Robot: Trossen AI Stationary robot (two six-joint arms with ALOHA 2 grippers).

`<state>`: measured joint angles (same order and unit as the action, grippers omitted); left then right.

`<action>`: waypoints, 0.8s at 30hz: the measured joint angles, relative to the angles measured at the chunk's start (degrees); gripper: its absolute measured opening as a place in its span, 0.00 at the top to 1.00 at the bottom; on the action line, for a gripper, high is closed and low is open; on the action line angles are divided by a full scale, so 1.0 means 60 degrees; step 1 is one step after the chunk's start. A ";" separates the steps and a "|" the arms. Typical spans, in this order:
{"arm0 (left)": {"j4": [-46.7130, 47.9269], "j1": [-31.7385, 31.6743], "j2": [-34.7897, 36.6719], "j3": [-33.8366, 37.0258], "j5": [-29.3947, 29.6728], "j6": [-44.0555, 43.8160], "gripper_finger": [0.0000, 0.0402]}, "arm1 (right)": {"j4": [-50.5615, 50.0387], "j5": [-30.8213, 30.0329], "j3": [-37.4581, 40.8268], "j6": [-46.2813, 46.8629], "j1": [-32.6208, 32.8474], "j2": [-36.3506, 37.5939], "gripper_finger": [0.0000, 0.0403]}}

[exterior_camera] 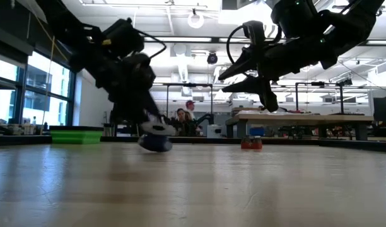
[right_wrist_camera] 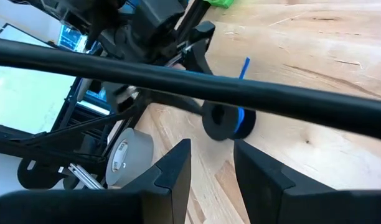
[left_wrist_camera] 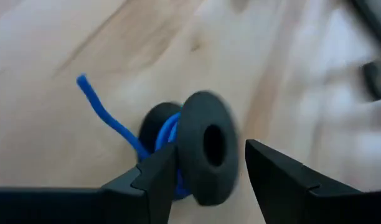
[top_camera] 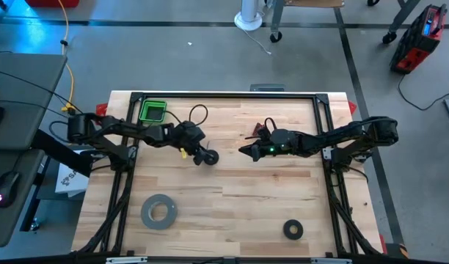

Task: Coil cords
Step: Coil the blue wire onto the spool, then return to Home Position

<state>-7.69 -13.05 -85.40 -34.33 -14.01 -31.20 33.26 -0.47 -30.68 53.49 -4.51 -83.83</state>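
A small black spool (left_wrist_camera: 206,149) stands on the rims of its flanges on the wooden table, left of centre (top_camera: 207,156). The blue cord (left_wrist_camera: 169,134) is wound round its core. One loose end (left_wrist_camera: 84,84) sticks out, and it also shows in the right wrist view (right_wrist_camera: 244,67). My left gripper (left_wrist_camera: 209,183) is open and slants down, its fingers on either side of the spool's near flange. My right gripper (top_camera: 246,152) hangs open above the table to the right of the spool (right_wrist_camera: 228,121), with nothing between its fingers (right_wrist_camera: 212,168). My left gripper has one fingertip (left_wrist_camera: 156,177) right against the near flange's rim (left_wrist_camera: 185,168). I cannot tell whether it touches. A gap shows between the other finger (left_wrist_camera: 271,168) and the flange.
A green bin (top_camera: 152,111) sits at the far left of the table. A grey tape roll (top_camera: 159,211) lies near the front left and a smaller black ring (top_camera: 293,229) near the front right. A black cable (right_wrist_camera: 197,78) crosses the right wrist view. Bare wood lies between the arms.
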 joint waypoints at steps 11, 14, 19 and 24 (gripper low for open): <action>0.1192 -0.0346 0.0463 0.0000 -0.0029 0.0798 0.55 | -0.0006 0.0006 0.0000 0.0036 0.0000 0.0000 0.72; 0.1591 -0.0554 0.0943 0.0004 -0.0108 0.0794 0.55 | -0.0007 0.0047 0.0000 0.0036 0.0000 0.0000 0.72; 0.2311 -0.0929 0.2061 0.0002 -0.0120 0.0762 0.55 | -0.0011 0.0047 0.0000 0.0004 0.0000 0.0000 0.72; 0.2483 -0.1109 0.3304 0.0009 -0.0043 0.0413 0.55 | 0.0365 0.0144 0.0000 -0.0603 -0.0290 0.0277 0.72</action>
<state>7.21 -19.70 -65.57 -34.27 -14.27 -28.72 35.45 0.39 -30.68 49.88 -6.25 -82.17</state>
